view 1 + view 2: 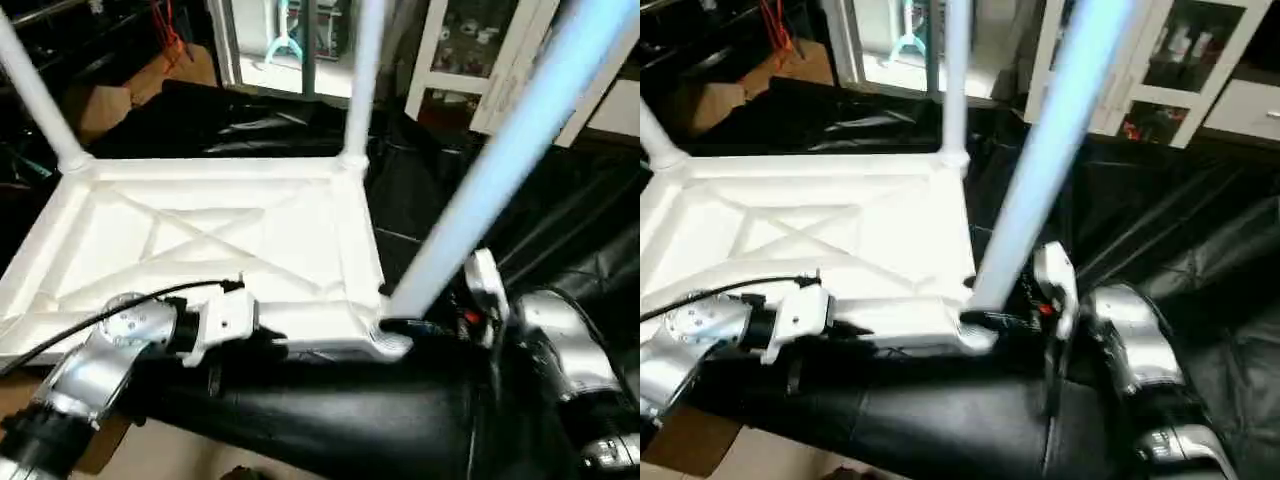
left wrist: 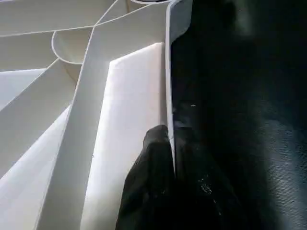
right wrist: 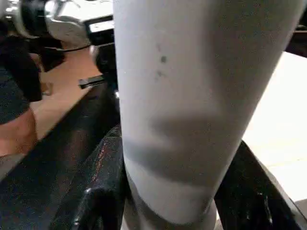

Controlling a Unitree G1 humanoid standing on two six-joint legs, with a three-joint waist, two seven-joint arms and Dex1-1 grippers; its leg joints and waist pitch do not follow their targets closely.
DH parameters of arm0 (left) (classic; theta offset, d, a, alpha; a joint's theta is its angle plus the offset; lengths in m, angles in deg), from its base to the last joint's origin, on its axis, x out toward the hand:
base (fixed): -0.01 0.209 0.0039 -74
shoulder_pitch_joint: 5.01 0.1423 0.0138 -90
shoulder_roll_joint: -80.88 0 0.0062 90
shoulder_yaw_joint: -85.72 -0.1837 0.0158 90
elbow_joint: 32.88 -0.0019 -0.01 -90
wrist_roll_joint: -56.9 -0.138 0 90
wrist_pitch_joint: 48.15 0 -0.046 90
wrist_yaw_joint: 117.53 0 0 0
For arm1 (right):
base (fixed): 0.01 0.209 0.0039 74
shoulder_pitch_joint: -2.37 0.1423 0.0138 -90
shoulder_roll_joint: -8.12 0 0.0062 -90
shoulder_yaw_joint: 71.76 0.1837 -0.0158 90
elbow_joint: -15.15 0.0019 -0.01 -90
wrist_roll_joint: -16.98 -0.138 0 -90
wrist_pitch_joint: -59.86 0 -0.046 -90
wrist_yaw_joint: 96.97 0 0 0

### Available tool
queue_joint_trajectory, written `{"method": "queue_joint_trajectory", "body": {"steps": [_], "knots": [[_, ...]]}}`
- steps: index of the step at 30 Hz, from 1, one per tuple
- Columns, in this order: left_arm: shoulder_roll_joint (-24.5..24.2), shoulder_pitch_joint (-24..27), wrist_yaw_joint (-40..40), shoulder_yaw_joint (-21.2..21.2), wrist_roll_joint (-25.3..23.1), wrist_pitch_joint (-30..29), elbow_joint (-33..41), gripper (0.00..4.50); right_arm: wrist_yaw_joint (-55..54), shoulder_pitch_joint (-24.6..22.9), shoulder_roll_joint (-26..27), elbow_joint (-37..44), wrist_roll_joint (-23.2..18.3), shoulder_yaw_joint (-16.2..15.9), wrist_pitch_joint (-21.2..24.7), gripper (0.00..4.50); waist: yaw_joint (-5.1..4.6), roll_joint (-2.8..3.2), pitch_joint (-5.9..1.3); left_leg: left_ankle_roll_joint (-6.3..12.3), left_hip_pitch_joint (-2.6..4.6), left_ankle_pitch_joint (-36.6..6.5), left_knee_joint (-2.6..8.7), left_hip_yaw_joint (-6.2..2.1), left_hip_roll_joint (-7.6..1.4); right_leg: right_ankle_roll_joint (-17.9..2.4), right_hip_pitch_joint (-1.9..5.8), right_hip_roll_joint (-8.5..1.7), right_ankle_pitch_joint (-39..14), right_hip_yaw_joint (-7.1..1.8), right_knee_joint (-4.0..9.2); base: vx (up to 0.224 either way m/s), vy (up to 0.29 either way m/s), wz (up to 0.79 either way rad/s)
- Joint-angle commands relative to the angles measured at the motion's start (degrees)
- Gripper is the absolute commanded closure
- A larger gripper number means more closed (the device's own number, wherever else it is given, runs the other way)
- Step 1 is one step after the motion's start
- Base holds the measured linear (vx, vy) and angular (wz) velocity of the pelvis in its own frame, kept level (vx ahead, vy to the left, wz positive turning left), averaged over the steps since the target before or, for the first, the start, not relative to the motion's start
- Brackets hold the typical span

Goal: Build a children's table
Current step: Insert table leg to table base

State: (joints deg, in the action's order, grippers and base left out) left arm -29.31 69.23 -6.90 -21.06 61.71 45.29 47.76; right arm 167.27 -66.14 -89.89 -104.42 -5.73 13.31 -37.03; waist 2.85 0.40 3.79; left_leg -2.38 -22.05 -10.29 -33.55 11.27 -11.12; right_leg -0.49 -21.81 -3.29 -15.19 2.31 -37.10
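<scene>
Item: white plastic rectangular tabletop [image 1: 210, 250], lying upside down on a surface draped in black plastic sheeting [image 1: 330, 420], X-shaped ribs facing up.

Legs: three long white tapered tubular legs stand in round corner sockets. Far-left leg [image 1: 35, 90]; far-right leg [image 1: 362, 80]; near-right leg [image 1: 510, 150], leaning toward the right as it rises out of the near-right corner socket [image 1: 385, 335].

Left gripper [image 1: 265, 345]: at the tabletop's near edge, left of the near-right corner. In the head views its silver forearm and white wrist block reach in from the lower left, with a black cable trailing. The left wrist view adds the detail: black fingers [image 2: 153, 191] pinched together on the thin near rim [image 2: 170, 96] of the tabletop, one on the ribbed inner side, with black sheeting on the outer side.

Right gripper [image 3: 168, 201]: at the base of the near-right leg. The head views give the silver forearm and wrist beside the socket, the fingers largely hidden. The right wrist view shows the two black fingers [image 3: 96, 191] set one on each side of the leg, clamped around it, just above the tabletop corner; the left arm's silver wrist is visible beyond.
</scene>
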Motion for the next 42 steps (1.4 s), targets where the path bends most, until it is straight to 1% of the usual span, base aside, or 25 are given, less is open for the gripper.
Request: {"method": "queue_joint_trajectory", "body": {"steps": [1, 2, 4, 7, 9, 11, 12, 13, 14, 16, 17, 18, 22, 25, 26, 29, 32, 33, 34, 35, 36, 37, 38, 41, 42], "knots": [[0.56, 1.72, -2.42, -2.01, 2.33, -0.09, 0.53, 4.5, 0.89, -2.9, -2.56, -2.78, 3.5, -1.46, 0.91, 2.58, -0.4, -1.15, -2.26, 7.05, 0.93, -6.75, 3.26, -0.82, -2.66, -13.24, 1.61, -4.11, -0.41, -2.73, 4.99, 0.0, 0.0, 0.0], [0.64, 1.74, -2.4, -2.01, 2.32, -0.16, 0.64, 4.5, 0.88, -3.11, -2.57, -2.89, 3.63, -1.49, 0.6, 2.58, -0.44, -1.14, -2.25, 6.68, 0.93, -7.02, 3.33, -0.86, -2.64, -13.19, 1.59, -4.13, -1.37, -2.71, 5.08, 0.0, 0.0, 0.0], [0.82, 1.83, -2.38, -1.9, 2.25, -0.35, 0.9, 4.5, 0.93, -4.06, -2.75, -3.28, 4.64, -1.96, -0.98, 2.58, -0.47, -1.11, -2.31, 6.37, 0.98, -7.1, 3.34, -0.89, -2.67, -13.21, 1.59, -4.14, -1.44, -2.75, 5.07, 0.0, 0.0, 0.0], [0.79, 1.93, -2.36, -1.74, 2.1, -0.45, 0.97, 4.5, 1.49, -4.84, -3.29, -3.59, 6.38, -3.31, -2.93, 2.58, -0.46, -1.0, -2.43, 6.64, 1.0, -6.48, 3.29, -0.89, -2.65, -13.46, 1.62, -4.06, 0.5, -2.71, 4.95, 0.0, 0.0, 0.0], [0.71, 2.09, -2.38, -1.65, 2.0, -0.66, 1.25, 4.5, 1.29, -5.18, -3.5, -3.33, 7.25, -4.23, -3.19, 2.58, -0.44, -1.08, -2.42, 6.84, 0.97, -6.3, 3.27, -0.89, -2.62, -13.49, 1.68, -4.04, 1.24, -2.69, 4.9, 0.0, 0.0, 0.0], [0.59, 2.2, -2.45, -1.71, 1.69, -0.79, 1.45, 4.5, 1.15, -5.04, -3.85, -3.47, 8.86, -5.49, -4.05, 2.58, -0.35, -1.11, -2.5, 7.01, 0.96, -6.01, 3.18, -0.86, -2.58, -13.4, 1.73, -4.04, 1.96, -2.72, 4.81, 0.0, 0.0, 0.0], [0.6, 2.26, -2.45, -1.72, 1.46, -0.93, 1.56, 4.5, 1.17, -4.61, -4.08, -4.08, 10.05, -6.44, -4.52, 2.58, -0.37, -1.24, -2.5, 7.04, 0.97, -6.15, 3.22, -0.87, -2.56, -13.17, 1.73, -4.02, 2.04, -2.66, 4.83, 0.0, 0.0, 0.0], [0.61, 2.28, -2.43, -1.71, 1.36, -1.0, 1.63, 4.5, 1.28, -4.35, -4.04, -4.42, 10.24, -6.72, -4.37, 2.58, -0.38, -1.21, -2.51, 7.03, 0.99, -6.27, 3.25, -0.88, -2.55, -13.1, 1.73, -4.01, 1.85, -2.65, 4.86, 0.0, 0.0, 0.0], [0.64, 2.28, -2.39, -1.71, 1.35, -1.07, 1.66, 4.5, 1.29, -4.19, -4.04, -4.66, 10.3, -6.82, -4.17, 2.58, -0.44, -1.68, -2.52, 6.99, 0.99, -6.59, 3.26, -0.83, -2.55, -12.85, 1.74, -3.92, 1.26, -2.63, 4.93, 0.0, 0.0, 0.0], [0.63, 2.39, -2.32, -1.68, 1.31, -1.17, 1.81, 4.5, 1.62, -4.05, -4.34, -5.01, 10.56, -7.4, -3.74, 2.58, -0.36, -1.46, -2.53, 6.7, 1.05, -6.92, 3.33, -0.9, -2.59, -12.69, 1.7, -4.0, 0.4, -2.65, 4.98, 0.0, 0.0, 0.0], [0.61, 2.48, -2.29, -1.64, 1.29, -1.2, 1.88, 4.5, 1.8, -3.96, -4.48, -5.31, 10.63, -7.75, -3.84, 2.58, -0.37, -1.63, -2.55, 6.53, 1.1, -7.15, 3.37, -0.9, -2.64, -12.66, 1.7, -4.01, 0.2, -2.66, 5.02, 0.0, 0.0, 0.0], [0.55, 2.6, -2.27, -1.57, 1.25, -1.2, 1.9, 4.5, 1.93, -3.87, -4.61, -5.72, 10.77, -8.19, -3.7, 2.58, -0.36, -1.65, -2.58, 6.51, 1.11, -7.12, 3.38, -0.93, -2.66, -12.66, 1.71, -4.0, 0.32, -2.66, 4.96, 0.0, 0.0, 0.0], [0.4, 2.97, -2.11, -1.49, 1.15, -1.43, 2.33, 4.5, 1.64, -3.81, -4.5, -6.31, 10.88, -9.0, -4.02, 2.58, -0.37, -1.67, -2.78, 6.93, 1.05, -6.12, 3.24, -0.89, -2.56, -12.75, 1.82, -3.89, 3.4, -2.68, 4.71, 0.0, 0.0, 0.0], [0.41, 3.1, -1.99, -1.36, 1.19, -1.66, 2.61, 4.5, 1.16, -4.17, -4.18, -6.0, 10.22, -8.64, -3.68, 2.58, -0.39, -1.75, -2.87, 6.97, 1.09, -6.25, 3.27, -0.9, -2.56, -12.67, 1.87, -3.84, 4.56, -2.62, 4.69, 0.0, 0.0, 0.0], [0.41, 3.1, -1.99, -1.36, 1.19, -1.66, 2.61, 4.5, 1.16, -4.17, -4.18, -6.0, 10.22, -8.64, -3.68, 2.58, -0.38, -1.92, -2.85, 6.92, 1.12, -6.43, 3.3, -0.91, -2.59, -12.63, 1.87, -3.82, 4.41, -2.6, 4.71, 0.0, 0.0, 0.0], [0.21, 3.24, -1.91, -1.17, 1.04, -1.58, 2.62, 4.5, 0.0, -4.45, -4.06, -6.41, 9.92, -7.88, -4.96, 2.58, -0.35, -1.88, -2.88, 6.32, 1.19, -7.43, 3.4, -0.96, -2.66, -12.55, 1.84, -3.91, 3.01, -2.61, 4.84, 0.0, 0.0, 0.0], [0.15, 3.25, -1.92, -1.06, 1.0, -1.53, 2.53, 4.5, -0.76, -4.58, -3.93, -6.68, 9.36, -7.41, -5.14, 2.58, -0.41, -1.89, -2.81, 5.99, 1.22, -7.87, 3.52, -0.99, -2.67, -12.56, 1.8, -3.88, 2.53, -2.61, 4.94, 0.0, 0.0, 0.0], [0.11, 3.26, -1.89, -1.04, 0.97, -1.57, 2.54, 4.5, -1.47, -4.7, -3.8, -6.96, 9.19, -7.07, -5.66, 2.58, -0.48, -1.88, -2.66, 5.44, 1.31, -9.12, 3.68, -1.01, -2.73, -12.5, 1.72, -3.96, 0.63, -2.64, 5.18, 0.0, 0.0, 0.0], [0.11, 3.26, -1.89, -1.04, 0.97, -1.57, 2.54, 4.5, -1.47, -4.7, -3.8, -6.96, 9.19, -7.07, -5.66, 2.58, -0.48, -1.88, -2.66, 5.44, 1.31, -9.12, 3.68, -1.01, -2.73, -12.5, 1.72, -3.96, 0.63, -2.64, 5.18, 0.0, 0.0, 0.0], [0.14, 3.24, -1.8, -1.03, 0.92, -1.69, 2.53, 4.5, -2.25, -5.01, -3.58, -7.07, 9.08, -6.81, -5.92, 2.58, -0.52, -1.49, -2.5, 4.59, 1.46, -10.66, 3.88, -1.09, -2.77, -12.33, 1.65, -4.1, -1.97, -2.73, 5.48, 0.0, 0.0, 0.0], [0.16, 3.21, -1.76, -1.03, 0.89, -1.76, 2.52, 4.5, -2.61, -5.16, -3.49, -7.06, 9.07, -6.71, -5.98, 2.58, -0.59, -1.63, -2.47, 4.28, 1.57, -11.14, 3.94, -1.04, -2.79, -12.25, 1.64, -4.08, -2.72, -2.76, 5.65, 0.0, 0.0, 0.0], [0.25, 3.21, -1.65, -0.97, 0.95, -1.97, 2.52, 4.5, -3.06, -5.31, -3.3, -7.07, 8.96, -6.53, -6.0, 2.58, -0.67, -1.76, -2.26, 3.64, 1.63, -12.34, 4.18, -1.11, -2.81, -12.15, 1.65, -4.11, -4.84, -2.79, 5.89, 0.0, 0.0, 0.0], [0.46, 3.23, -1.42, -0.82, 1.16, -2.34, 2.58, 4.5, -3.69, -5.42, -3.06, -7.1, 8.89, -6.31, -5.96, 2.58, -0.71, -1.77, -2.28, 3.13, 1.78, -13.07, 4.28, -1.14, -2.82, -12.07, 1.76, -4.2, -6.33, -2.85, 6.06, 0.0, 0.0, 0.0], [1.15, 3.28, -0.35, -0.39, 1.85, -5.3, 3.35, 4.5, -8.39, -5.22, -1.78, -7.8, 9.25, -5.34, -5.53, 2.58, -0.9, -1.77, -2.38, 2.8, 1.82, -12.53, 4.4, -1.21, -2.85, -12.25, 1.79, -4.15, -5.69, -2.9, 6.0, 0.0, 0.0, 0.0], [1.58, 3.18, 0.27, -0.24, 2.21, -7.23, 3.82, 4.5, -11.55, -4.86, -1.12, -8.45, 9.83, -4.88, -5.19, 2.58, -1.14, -1.88, -2.3, 2.63, 1.75, -12.78, 4.48, -1.2, -2.8, -12.38, 1.79, -4.17, -6.01, -2.92, 6.07, 0.0, 0.0, 0.0]]}}
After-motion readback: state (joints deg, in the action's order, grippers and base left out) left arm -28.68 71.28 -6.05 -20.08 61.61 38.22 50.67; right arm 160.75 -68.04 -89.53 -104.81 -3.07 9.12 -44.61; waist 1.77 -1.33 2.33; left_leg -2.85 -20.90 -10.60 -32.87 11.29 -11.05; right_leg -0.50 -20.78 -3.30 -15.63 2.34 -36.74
